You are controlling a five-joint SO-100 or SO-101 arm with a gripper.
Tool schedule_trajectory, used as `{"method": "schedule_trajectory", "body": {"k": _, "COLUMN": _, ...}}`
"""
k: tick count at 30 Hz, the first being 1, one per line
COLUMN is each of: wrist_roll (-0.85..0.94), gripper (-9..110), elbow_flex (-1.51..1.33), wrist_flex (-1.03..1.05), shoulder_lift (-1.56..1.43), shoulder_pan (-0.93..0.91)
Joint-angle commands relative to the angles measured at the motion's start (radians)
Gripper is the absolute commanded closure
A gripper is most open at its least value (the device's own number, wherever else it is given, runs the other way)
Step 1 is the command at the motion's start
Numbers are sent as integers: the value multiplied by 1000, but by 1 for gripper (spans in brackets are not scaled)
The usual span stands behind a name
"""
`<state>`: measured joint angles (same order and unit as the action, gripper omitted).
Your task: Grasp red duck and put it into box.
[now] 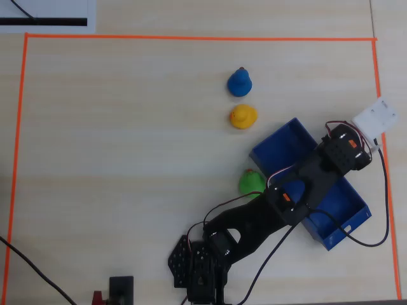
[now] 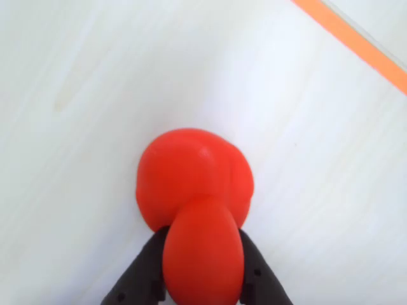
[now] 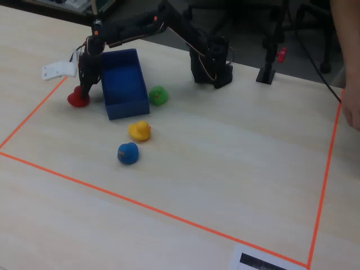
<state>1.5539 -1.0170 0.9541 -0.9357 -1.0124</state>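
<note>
The red duck (image 2: 194, 184) sits on the pale table, seen close up in the wrist view. My gripper (image 2: 202, 236) has its two black fingers pressed against both sides of the duck's head. In the fixed view the duck (image 3: 77, 99) rests on the table just left of the blue box (image 3: 121, 79), with the gripper (image 3: 82, 93) down on it. In the overhead view the duck is hidden under my wrist, which reaches across the box (image 1: 286, 143).
A green duck (image 1: 251, 182) lies against the box's left wall in the overhead view. A yellow duck (image 1: 243, 116) and a blue duck (image 1: 239, 82) lie farther off. A white piece (image 1: 376, 117) is fixed to my gripper, above the orange tape line (image 2: 356, 38).
</note>
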Motion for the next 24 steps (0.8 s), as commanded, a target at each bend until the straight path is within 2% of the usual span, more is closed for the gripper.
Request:
{"method": "schedule_trajectory", "body": {"k": 1, "wrist_roll": -48, "gripper": 101, "elbow_flex": 86, "wrist_flex": 40, "shoulder_lift": -103, "shoulder_pan": 21}}
{"method": "schedule_trajectory", "body": {"k": 9, "wrist_roll": -184, "gripper": 101, "elbow_flex": 189, "wrist_flex": 339, "shoulder_lift": -410, "shoulder_pan": 124}}
{"method": "schedule_trajectory", "body": {"k": 15, "wrist_roll": -195, "gripper": 101, "elbow_flex": 153, "wrist_flex": 621, "shoulder_lift": -726, "shoulder_pan": 199}}
{"method": "schedule_trajectory", "body": {"k": 20, "wrist_roll": -172, "gripper": 101, "elbow_flex": -51, "wrist_flex": 758, "shoulder_lift": -962, "shoulder_pan": 247}}
{"method": "schedule_trajectory", "body": {"k": 24, "wrist_roll": -67, "gripper": 101, "elbow_flex": -423, "wrist_flex": 775, "shoulder_lift": -1121, "shoulder_pan": 212}}
